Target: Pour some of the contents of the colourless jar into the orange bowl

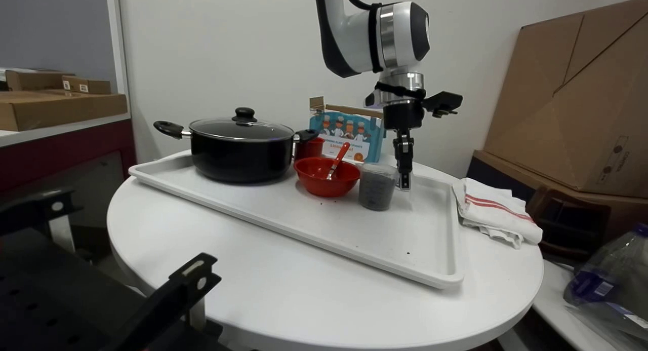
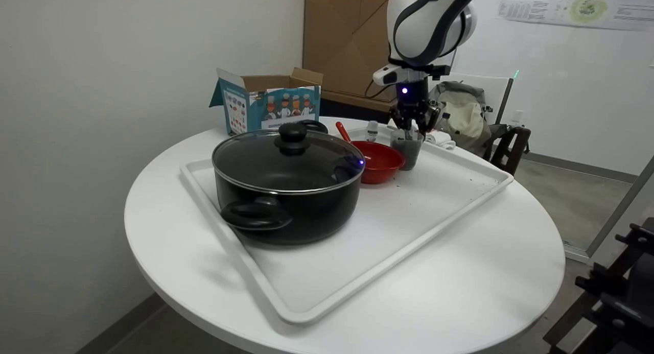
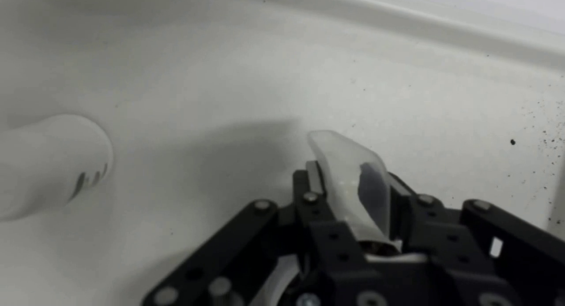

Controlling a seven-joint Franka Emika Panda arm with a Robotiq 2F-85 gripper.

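The colourless jar (image 1: pixel 376 190), dark grey from its contents, stands nearly upright close beside the orange bowl; it also shows in an exterior view (image 2: pixel 407 157). My gripper (image 1: pixel 403 183) points down, somewhat tilted, at the jar's side away from the bowl. In the wrist view the fingertips (image 3: pixel 353 178) press both sides of a narrow clear part that looks like the jar's handle (image 3: pixel 342 178); most of the jar body is hidden there. The jar is not lifted. The orange bowl (image 1: pixel 319 190) shows in both exterior views (image 2: pixel 379 174), with a red-handled spoon (image 1: pixel 338 159) in it.
A black lidded pot (image 1: pixel 242 156) stands beyond the bowl. A red cup (image 1: pixel 309 148) and a blue cardboard box (image 1: pixel 373 138) are behind. A small pale clear object (image 3: pixel 53 164) stands near the gripper. Except for the box, the tray rim (image 1: pixel 293 233) surrounds these. A folded towel (image 1: pixel 498 209) lies outside it.
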